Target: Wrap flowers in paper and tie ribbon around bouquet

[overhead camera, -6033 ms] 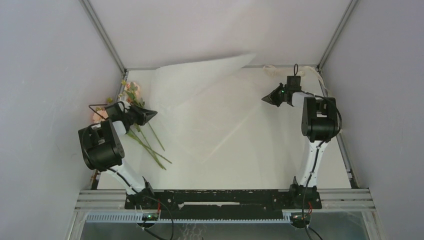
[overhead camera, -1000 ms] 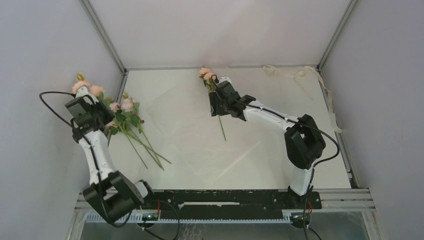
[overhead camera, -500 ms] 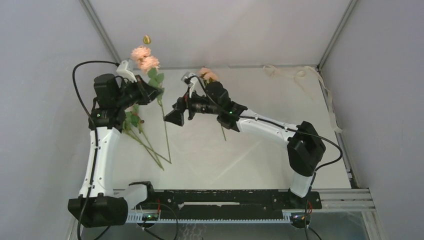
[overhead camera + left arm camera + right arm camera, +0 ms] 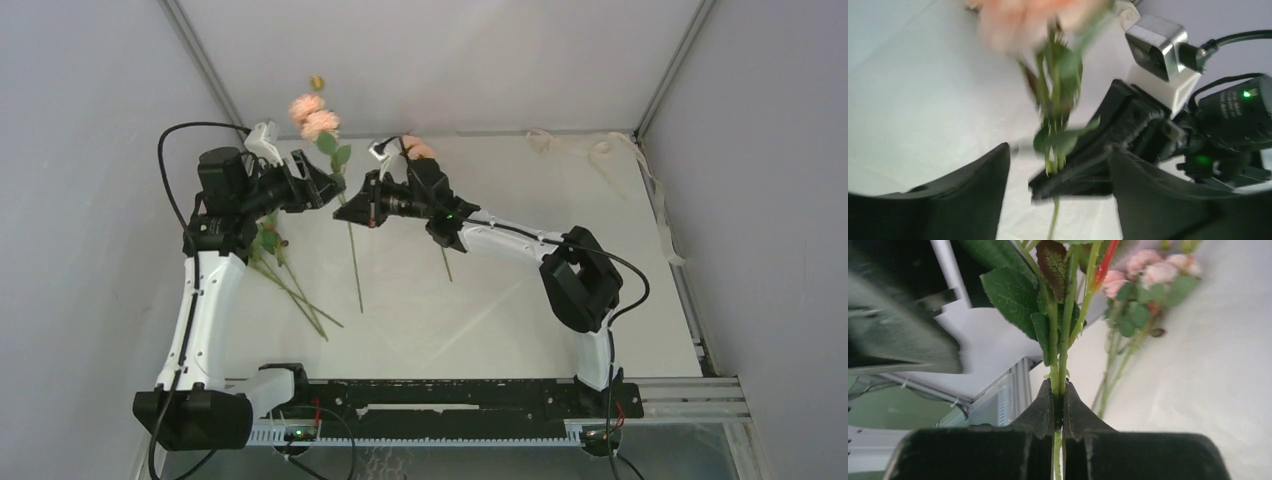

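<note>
Two tapered right fingers (image 4: pixel 1040 412) pinch thin green flower stems (image 4: pixel 1059 380).

The top external camera hangs high above and behind the arm bases (image 4: pixel 278 386), tilted down and forward, and takes in the whole table (image 4: pixel 560 180) from far off. The left wrist camera peers out between the parted fingers (image 4: pixel 968 195) of the left gripper (image 4: pixel 1058 200), very near (and blurred), at a raised flower stem (image 4: pixel 1054 125) with the right gripper (image 4: pixel 1063 172) just behind it. The right wrist camera looks along its own closed fingers (image 4: pixel 1040 412) toward flowers (image 4: pixel 1148 270) lying on the table. All three views share that stem.
</note>
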{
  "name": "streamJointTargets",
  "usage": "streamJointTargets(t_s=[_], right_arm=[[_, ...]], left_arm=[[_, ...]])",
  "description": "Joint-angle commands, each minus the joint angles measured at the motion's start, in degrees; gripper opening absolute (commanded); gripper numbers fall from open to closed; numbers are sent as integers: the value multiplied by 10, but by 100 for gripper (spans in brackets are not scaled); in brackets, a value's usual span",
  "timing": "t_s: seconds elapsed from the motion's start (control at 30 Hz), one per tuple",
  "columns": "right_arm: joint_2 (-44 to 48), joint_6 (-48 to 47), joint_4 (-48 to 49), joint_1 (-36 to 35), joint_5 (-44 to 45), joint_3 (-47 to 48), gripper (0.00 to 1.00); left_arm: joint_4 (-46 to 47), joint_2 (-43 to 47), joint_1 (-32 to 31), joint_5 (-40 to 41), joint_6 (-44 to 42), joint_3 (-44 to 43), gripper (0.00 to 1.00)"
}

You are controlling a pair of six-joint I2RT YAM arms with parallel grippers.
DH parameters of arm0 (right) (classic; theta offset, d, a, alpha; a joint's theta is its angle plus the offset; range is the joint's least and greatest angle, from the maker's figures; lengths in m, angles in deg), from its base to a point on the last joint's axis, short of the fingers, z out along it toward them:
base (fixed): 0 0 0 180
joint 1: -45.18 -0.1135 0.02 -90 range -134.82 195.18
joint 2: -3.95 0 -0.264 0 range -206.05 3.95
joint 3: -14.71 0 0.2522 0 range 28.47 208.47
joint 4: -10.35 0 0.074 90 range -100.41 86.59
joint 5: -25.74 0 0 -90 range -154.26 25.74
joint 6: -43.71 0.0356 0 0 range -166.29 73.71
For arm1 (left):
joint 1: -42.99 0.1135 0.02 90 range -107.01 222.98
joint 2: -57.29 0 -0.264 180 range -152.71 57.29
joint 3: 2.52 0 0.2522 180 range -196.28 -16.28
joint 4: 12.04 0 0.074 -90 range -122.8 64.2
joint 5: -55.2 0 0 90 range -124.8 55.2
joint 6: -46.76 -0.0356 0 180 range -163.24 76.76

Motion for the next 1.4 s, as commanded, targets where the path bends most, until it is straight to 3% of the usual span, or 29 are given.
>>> streamJointTargets(t_s=[0.0, 0.07, 0.17, 0.27, 0.37, 0.4, 0.53, 0.73, 1.0, 1.17, 1.23, 1.27, 1.37], right_arm=[[13, 67, 9, 84, 4, -38, 0], [22, 46, -48, 127, 16, -54, 0], [13, -44, -215, 174, 106, -31, 0], [-34, -153, -400, 190, 240, 45, 0], [-84, -198, -489, 193, 296, 98, 0], [-99, -203, -501, 194, 302, 116, 1], [-137, -201, -521, 194, 302, 160, 22], [-121, -187, -535, 191, 298, 170, 68], [-33, -199, -526, 167, 343, 112, 72], [-6, -196, -521, 167, 344, 76, 72], [2, -202, -527, 165, 345, 70, 72], [8, -205, -530, 164, 344, 68, 72], [34, -228, -532, 151, 329, 60, 72]], left_arm=[[-49, -12, 32, 38, -53, 11, 89], [-77, -37, 80, 73, -73, 13, 96], [-81, -83, 150, 142, -102, 31, 98], [-88, -137, 178, 219, -151, 42, 95], [-82, -173, 187, 243, -167, 57, 86], [-77, -185, 187, 241, -167, 59, 81], [-80, -253, 182, 188, -146, 32, 53], [-82, -324, 179, 231, -121, 17, 55], [-53, -375, 177, 258, -111, 11, 57], [-50, -403, 176, 226, -105, 1, 28], [-49, -397, 176, 216, -104, 6, 5], [-50, -390, 177, 208, -102, 8, 1], [-53, -344, 190, 164, -91, 18, 0]])
